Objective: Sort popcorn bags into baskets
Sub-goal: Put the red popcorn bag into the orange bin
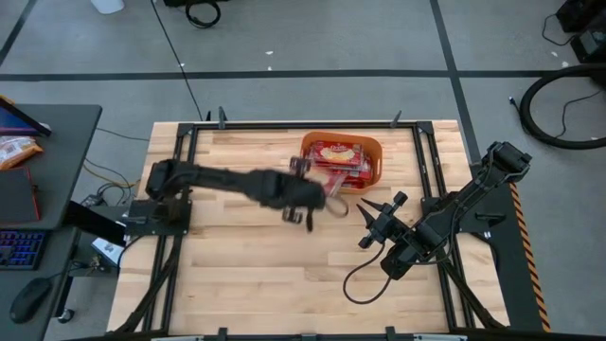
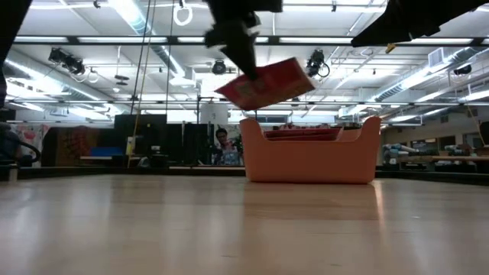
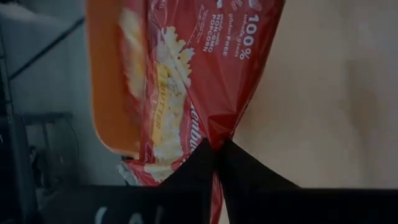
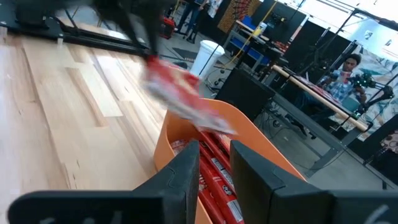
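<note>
My left gripper [image 1: 322, 192] is shut on one red popcorn bag [image 2: 264, 84] and holds it in the air just left of and near the orange basket [image 1: 374, 152]. In the low view the bag hangs tilted above the basket's left rim [image 2: 252, 126]. Several more red popcorn bags [image 1: 339, 153] lie flat inside the basket. My right gripper [image 1: 371, 220] waits open over the table, on the near right side of the basket, and touches nothing. In the right wrist view its fingers frame the basket [image 4: 255, 140] and the bags inside [image 4: 217, 174]. My left gripper [image 3: 217, 144] pinches the popcorn bag at its end edge [image 3: 219, 127] between the two fingertips; the foil puckers there. In the low view the fingers [image 2: 243, 53] come from above, slanting down. The bag is lifted clear and sticks out tilted below them.
The basket stands on the far middle of the wooden table [image 1: 246, 256]. Black frame rails [image 1: 421, 161] run along the table's sides. Bare wood lies on the near half. A desk with a keyboard [image 1: 19, 248] stands left of the table.
</note>
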`<state>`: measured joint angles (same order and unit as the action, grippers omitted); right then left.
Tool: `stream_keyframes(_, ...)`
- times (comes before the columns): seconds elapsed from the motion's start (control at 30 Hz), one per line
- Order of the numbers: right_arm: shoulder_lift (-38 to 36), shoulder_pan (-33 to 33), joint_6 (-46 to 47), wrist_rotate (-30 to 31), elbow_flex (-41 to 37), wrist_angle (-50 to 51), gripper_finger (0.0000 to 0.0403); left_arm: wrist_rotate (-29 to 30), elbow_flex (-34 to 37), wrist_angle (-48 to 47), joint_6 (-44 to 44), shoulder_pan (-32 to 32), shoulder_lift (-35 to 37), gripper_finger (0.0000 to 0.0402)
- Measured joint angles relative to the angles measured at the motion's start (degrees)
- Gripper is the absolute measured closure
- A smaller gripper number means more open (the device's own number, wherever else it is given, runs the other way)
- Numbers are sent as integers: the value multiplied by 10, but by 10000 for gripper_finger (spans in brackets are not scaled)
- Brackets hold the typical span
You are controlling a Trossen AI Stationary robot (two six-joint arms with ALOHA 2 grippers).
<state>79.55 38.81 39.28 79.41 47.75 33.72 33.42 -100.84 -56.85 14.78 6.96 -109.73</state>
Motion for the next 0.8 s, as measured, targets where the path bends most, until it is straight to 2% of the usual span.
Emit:
stream_keyframes(0.17,0,0,-1,0,0,0,308,-59,0,120,79,-79,0,377)
stream_keyframes(0.3,0,0,-3,0,0,0,308,-149,0,209,96,-131,-6,377)
stream_keyframes(0.4,0,0,-4,0,0,0,308,-185,0,251,90,-158,-20,377)
stream_keyframes(0.67,0,1,-6,-3,0,-1,308,-187,0,287,99,-196,-79,374)
stream_keyframes(0.8,0,1,-5,-4,0,0,308,-163,0,298,99,-199,-87,343)
